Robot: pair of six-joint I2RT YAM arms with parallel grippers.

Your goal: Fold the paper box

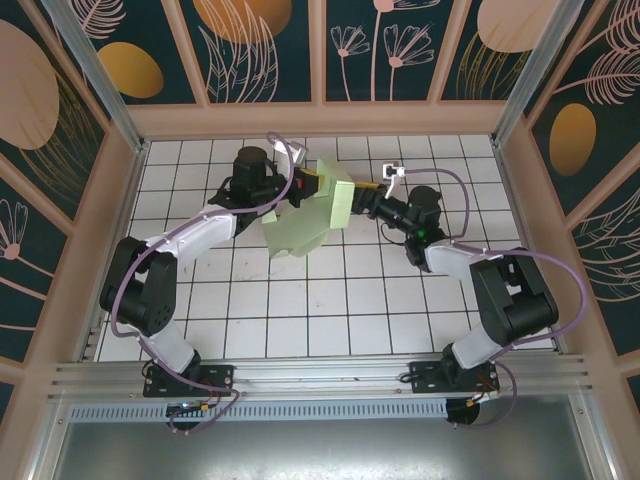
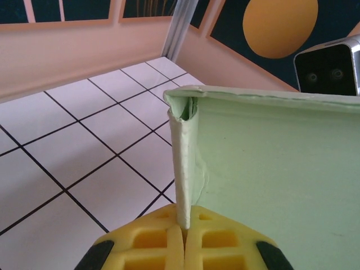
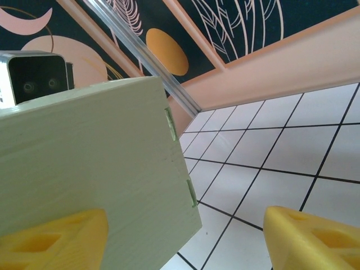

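Box (image 1: 305,220) as the crux: hung clear of the tiles (image 1: 300,310) toward the far side, between the two arms, long axis slanting from far right to near left in the top view. Was pinched at a curled flap edge by the left gripper (image 2: 184,239), pads pressed together on the card, with the flap rising straight out of them and a broad panel spreading off to the right. Found the right gripper (image 3: 187,216) spread wide and gripping nothing, with that panel's free corner reaching into the gap from the left and overlapping the left finger; could not tell whether touching there. Judged the left arm the holder and the right arm the free one, equally near, so the coming fold probably turned on the panel lying just ahead and to the left of the right fingers, its notched edge facing the open gap. Noted the wall (image 1: 320,118) close behind the box and a metal post (image 3: 146,62) at the corner, both likely to limit any push away from the bases. Judged the thin card, held by one pinch only, apt to buckle or swing under a sideways press.
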